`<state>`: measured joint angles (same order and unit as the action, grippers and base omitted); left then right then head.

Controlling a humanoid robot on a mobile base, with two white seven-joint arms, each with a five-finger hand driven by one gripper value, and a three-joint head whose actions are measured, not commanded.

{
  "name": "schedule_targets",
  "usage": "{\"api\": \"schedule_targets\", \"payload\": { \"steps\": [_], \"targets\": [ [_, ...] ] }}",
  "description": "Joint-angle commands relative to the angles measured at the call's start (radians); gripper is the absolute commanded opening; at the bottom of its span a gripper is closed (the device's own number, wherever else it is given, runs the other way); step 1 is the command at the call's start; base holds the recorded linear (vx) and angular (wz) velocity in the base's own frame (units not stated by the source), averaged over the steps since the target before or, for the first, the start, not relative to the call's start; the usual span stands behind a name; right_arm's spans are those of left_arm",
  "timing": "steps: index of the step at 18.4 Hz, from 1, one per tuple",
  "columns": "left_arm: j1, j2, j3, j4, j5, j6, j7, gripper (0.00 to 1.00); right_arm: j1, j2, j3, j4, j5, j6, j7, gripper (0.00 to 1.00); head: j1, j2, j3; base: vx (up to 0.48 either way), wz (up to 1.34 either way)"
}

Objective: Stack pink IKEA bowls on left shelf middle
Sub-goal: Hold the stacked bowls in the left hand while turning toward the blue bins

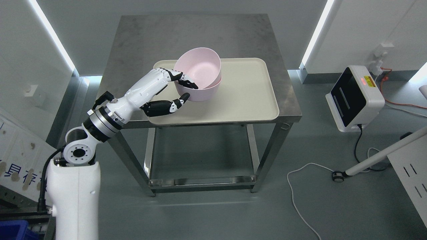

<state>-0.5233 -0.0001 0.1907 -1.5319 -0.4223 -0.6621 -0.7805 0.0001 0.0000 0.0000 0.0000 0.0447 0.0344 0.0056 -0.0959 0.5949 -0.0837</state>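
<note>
Two pink bowls are nested on a cream tray [247,96] on the steel table [200,36]. The upper bowl [200,65] sits tilted inside the lower bowl [208,93]. My left hand [187,91] reaches in from the lower left to the bowls' left side. Its fingers [181,79] lie across the seam between the two bowls. Its thumb [181,100] presses on the lower bowl's outer wall, so the hand pinches the lower bowl at its left rim. The rim under the fingers is hidden. The right arm is out of view.
The table has a lower steel frame [200,181]. A white box device [355,98] stands on the floor at the right with cables [300,203] beside it. A white angled pole [383,155] crosses the right side. A blue bin [13,230] sits at the lower left.
</note>
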Motion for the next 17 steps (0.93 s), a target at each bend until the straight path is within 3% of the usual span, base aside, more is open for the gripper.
{"api": "schedule_targets", "payload": {
  "steps": [1,10,17],
  "targets": [
    [0.006,0.018,0.029,-0.011,0.0,-0.002,0.0,0.03,0.029,-0.017,-0.011,-0.034,-0.045,0.001,0.001,1.0,0.0,0.0,0.0,-0.158,-0.02],
    [0.008,0.018,0.03,-0.011,0.007,0.001,-0.002,0.03,0.029,-0.017,-0.011,-0.034,-0.045,-0.001,0.001,1.0,0.0,0.0,0.0,-0.129,-0.1],
    [0.014,0.018,0.022,-0.01,0.01,0.002,-0.002,0.04,0.029,-0.017,-0.011,-0.034,-0.045,0.001,0.001,1.0,0.0,0.0,0.0,-0.286,0.0]
  ]
}}
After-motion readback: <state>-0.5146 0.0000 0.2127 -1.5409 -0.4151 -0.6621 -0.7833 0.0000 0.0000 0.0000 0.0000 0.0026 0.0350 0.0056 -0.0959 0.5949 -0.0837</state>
